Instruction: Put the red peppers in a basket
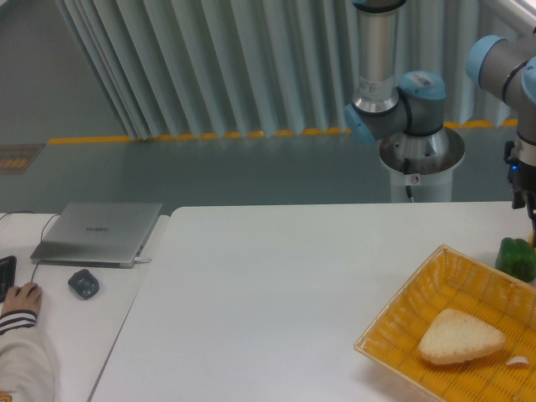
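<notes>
Far left, a person's hand [20,295] rests by a closed laptop [99,232] and a dark mouse [83,283] on the side desk, well apart from my workspace. Across the white table [268,293] sits the basket [435,306], low-walled and easy to drop into; a beige wedge [459,337] lies in it. Just beyond its rim sits a green pepper [517,258]. I see no red pepper anywhere. My arm [523,109] drops out of frame at right, gripper only partly in view, so I can't tell its state.
</notes>
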Action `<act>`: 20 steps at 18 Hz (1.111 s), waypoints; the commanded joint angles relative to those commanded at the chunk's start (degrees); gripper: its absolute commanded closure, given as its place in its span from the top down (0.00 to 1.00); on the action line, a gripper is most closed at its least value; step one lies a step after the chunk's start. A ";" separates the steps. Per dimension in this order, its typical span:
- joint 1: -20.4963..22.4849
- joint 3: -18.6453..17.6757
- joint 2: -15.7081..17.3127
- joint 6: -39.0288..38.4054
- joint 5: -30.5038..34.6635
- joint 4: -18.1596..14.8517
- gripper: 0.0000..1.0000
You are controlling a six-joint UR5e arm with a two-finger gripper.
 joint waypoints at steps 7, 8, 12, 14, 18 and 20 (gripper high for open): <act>0.44 -0.18 1.58 -0.79 0.62 -0.62 1.00; 1.48 -0.26 1.58 -1.14 0.62 -0.27 1.00; 5.09 -0.70 1.84 -0.70 2.28 0.17 1.00; 6.58 -0.79 1.76 -0.70 2.20 0.18 1.00; 13.08 -1.41 1.23 -0.53 0.36 0.00 1.00; 16.77 -1.41 -0.08 -1.40 -4.11 0.00 1.00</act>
